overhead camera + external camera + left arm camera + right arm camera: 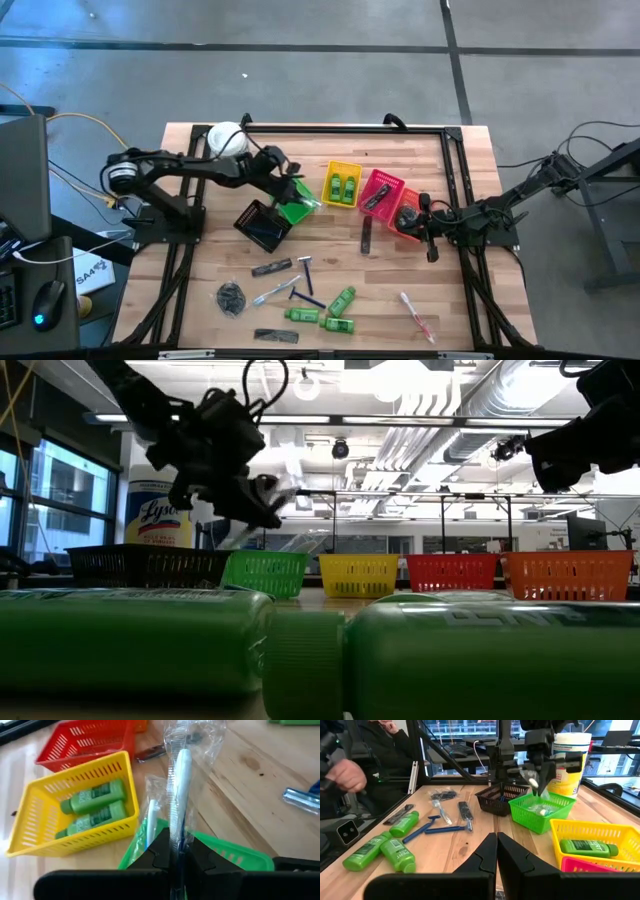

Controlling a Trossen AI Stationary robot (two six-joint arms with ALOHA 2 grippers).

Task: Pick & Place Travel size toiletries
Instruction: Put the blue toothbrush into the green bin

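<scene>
Toothbrush (181,785) in clear wrap sits pinched in my left gripper (175,857), held over the green basket (296,210); its lower end vanishes between my fingers, and the wrapper blurs the head. A second wrapped toothbrush (151,822) lies partly hidden inside that basket. In the low view, green bottles (130,645) up close block most of the table. My left fingers are clamped tight on the wrap. My right gripper (496,851) is fully closed, holding nothing, hanging by the orange basket (405,215). More bottles (338,308), razors (305,290) and combs (275,335) lie on the table's near half.
</scene>
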